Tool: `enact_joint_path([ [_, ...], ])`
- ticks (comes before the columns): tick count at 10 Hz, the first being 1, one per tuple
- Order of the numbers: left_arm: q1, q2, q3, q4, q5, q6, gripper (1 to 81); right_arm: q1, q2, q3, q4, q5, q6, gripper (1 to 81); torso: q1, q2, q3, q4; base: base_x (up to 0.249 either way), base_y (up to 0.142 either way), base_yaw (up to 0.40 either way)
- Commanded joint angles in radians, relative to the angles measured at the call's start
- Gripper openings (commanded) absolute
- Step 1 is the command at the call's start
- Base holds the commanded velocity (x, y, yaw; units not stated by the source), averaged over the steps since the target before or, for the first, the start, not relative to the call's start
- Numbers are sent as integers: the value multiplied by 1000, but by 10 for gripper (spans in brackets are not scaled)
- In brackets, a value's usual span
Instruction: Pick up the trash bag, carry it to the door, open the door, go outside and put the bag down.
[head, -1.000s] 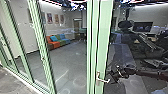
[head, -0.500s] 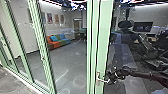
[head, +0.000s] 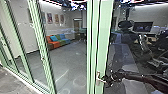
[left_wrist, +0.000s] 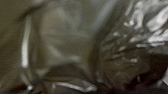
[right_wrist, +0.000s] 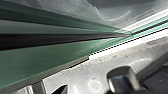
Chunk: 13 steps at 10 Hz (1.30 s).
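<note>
The trash bag (left_wrist: 140, 37) is seen in the left wrist view as dark, glossy, creased film lying close to the camera; which way its long axis points cannot be told. Whether it is held by the left tool, and whether that tool is wide or narrow, cannot be told either. In the head view, the door handle (head: 98, 76) is found at 5 o'clock from the centre, on a green frame post (head: 105, 37). Its plate is set upright, along the 12-to-6 line, and its lever is pointed towards 4 o'clock. The right tool (head: 108, 80) is placed at the lever's end, its arm (head: 140, 77) brought in from 4 o'clock; its opening cannot be made out. Through the glass, a colourful sofa (head: 57, 42) is seen at 9 o'clock and a dark screen (head: 143, 27) at 2 o'clock. Pale ground (head: 11, 78) is seen at 8 o'clock.
</note>
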Motion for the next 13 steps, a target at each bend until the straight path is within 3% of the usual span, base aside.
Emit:
enact_joint_path([
  [1, -40, -7, 13, -5, 69, 3, 10, 145, 27, -22, -20, -20, 4, 811, 0, 0, -44, 0, 0, 0, 0],
  [5, -40, -6, 13, -5, 69, 3, 10, 134, 33, -46, -19, -8, 6, 811, -2, -1, -147, 0, 0, 0, 0],
  [6, -40, -6, 13, -5, 70, 3, 10, 140, 32, -49, -16, -8, 9, 811, -3, -1, -109, 0, 0, 0, 0],
  [8, -39, -1, 13, -5, 69, 3, 10, 167, 29, -51, 25, -5, 15, 811, -2, -1, -127, 0, 0, 0, 0],
  [10, -39, 2, 13, -6, 69, 3, 10, 182, 10, -74, 139, 23, 15, 811, -3, -1, -126, 0, 0, 0, 0],
  [13, -37, 5, 13, -6, 69, 3, 10, 193, 10, -127, 182, 63, 15, 811, -3, -1, -127, 0, 0, 0, 0],
])
